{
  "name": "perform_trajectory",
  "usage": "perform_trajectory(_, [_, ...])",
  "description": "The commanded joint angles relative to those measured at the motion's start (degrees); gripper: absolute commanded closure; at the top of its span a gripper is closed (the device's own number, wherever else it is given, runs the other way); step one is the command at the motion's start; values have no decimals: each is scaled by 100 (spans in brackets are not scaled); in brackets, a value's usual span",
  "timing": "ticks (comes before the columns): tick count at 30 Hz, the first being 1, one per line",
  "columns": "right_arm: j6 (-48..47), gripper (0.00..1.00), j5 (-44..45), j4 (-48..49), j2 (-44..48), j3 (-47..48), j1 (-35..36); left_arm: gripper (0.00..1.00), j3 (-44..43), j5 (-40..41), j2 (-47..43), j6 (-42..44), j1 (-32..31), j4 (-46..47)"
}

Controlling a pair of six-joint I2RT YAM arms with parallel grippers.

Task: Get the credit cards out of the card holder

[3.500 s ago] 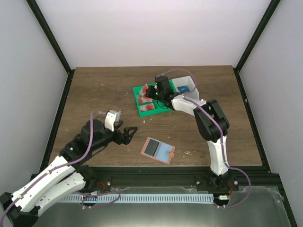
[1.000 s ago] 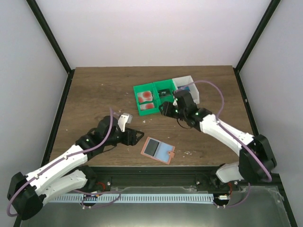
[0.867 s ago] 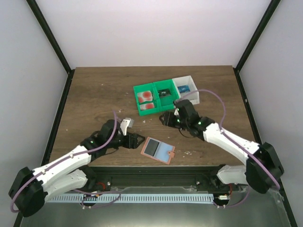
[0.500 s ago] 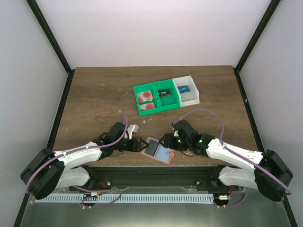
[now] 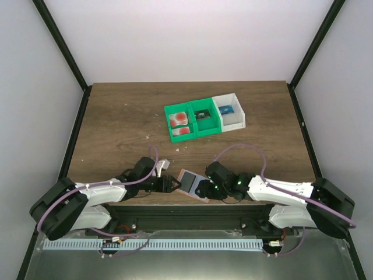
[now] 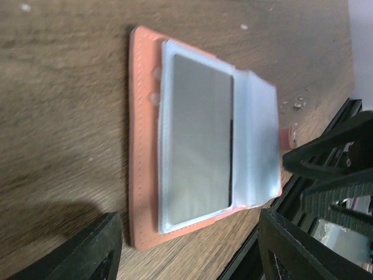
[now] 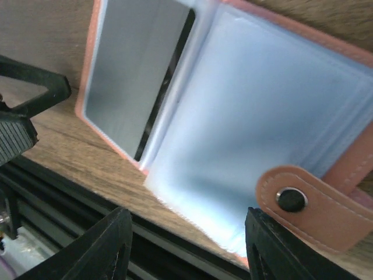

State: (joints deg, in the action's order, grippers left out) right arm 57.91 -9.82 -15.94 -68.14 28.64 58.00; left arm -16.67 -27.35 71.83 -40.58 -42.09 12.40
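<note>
Card holder (image 5: 191, 183) is lying flat and wide open on the table (image 5: 116, 116), right at the near edge between my two claws, so that's where the job stands. Starting on the left: my left claw (image 5: 172, 185) sits low just beside the holder's left end, jaws spread wide and gripping nothing, with the salmon rim poking in between them. The left pocket (image 6: 195, 140) shows a flat grey panel with a dark slit down one side. I honestly can't tell if that's a card in there or just an empty window. The right pocket (image 7: 256, 128) looks like plain cloudy blue-grey sleeve with nothing I can make out inside, and the snap tab (image 7: 297, 201) hangs loose off its edge. My right claw (image 5: 203, 189) is down at the holder's right end, also open and holding nothing. Further back, the green bin (image 5: 190, 118) has pale credit cards (image 5: 179, 119) with red blots lying in its left compartment, so I'd guess a good chunk is already done. The white bin (image 5: 239, 119) next to it has something small and blue in it. What's left, best I can judge: check that left pocket and pull whatever's in it.
</note>
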Motion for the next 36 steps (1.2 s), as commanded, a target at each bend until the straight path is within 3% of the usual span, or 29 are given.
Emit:
perform_trajectory(1, [-102, 44, 556, -147, 110, 1, 54, 34, 176, -112, 167, -177, 13, 473])
perform_trajectory(10, [-645, 41, 1185, 29, -25, -177, -18, 37, 434, -208, 84, -530, -60, 819])
perform_trajectory(21, [-1556, 41, 1283, 565, -595, 10, -441, 55, 557, -351, 181, -1111, -597, 1627])
perform_trajectory(28, [-1589, 41, 1488, -53, -611, 524, -438, 66, 643, -34, -80, -1262, -661, 1614])
perform_trajectory(32, [-1486, 41, 1408, -336, -181, 649, -438, 66, 584, 378, -536, -1186, -665, 912])
perform_trajectory(36, [-1326, 41, 1021, -154, 134, 577, -431, 57, 575, 708, -1091, -1292, -666, 512])
